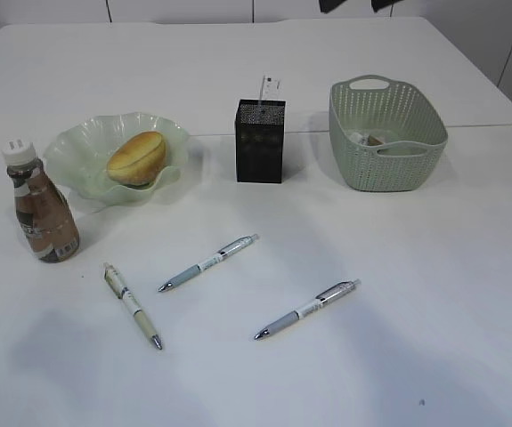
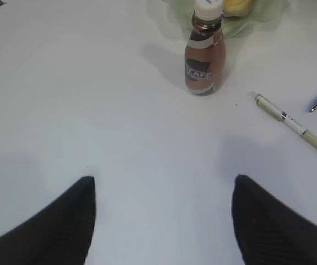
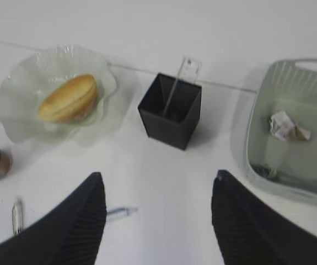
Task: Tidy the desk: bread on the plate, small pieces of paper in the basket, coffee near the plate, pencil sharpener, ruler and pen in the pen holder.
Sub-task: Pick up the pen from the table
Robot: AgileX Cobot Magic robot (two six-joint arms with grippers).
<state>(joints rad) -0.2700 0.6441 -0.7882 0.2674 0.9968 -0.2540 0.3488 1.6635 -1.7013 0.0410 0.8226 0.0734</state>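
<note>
Both sets of fingers spread, released, gripping nothing. Three pens (image 1: 208, 263) loose on bare counter (image 1: 434, 302) in front of holder (image 1: 260, 142); plenty open room. Clear ruler (image 1: 269, 89) upright inside holder.

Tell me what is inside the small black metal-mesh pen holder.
The black mesh pen holder holds only a clear plastic ruler, leaning and sticking out above the rim. The bottom is dark; a pencil sharpener there cannot be ruled out.
</note>
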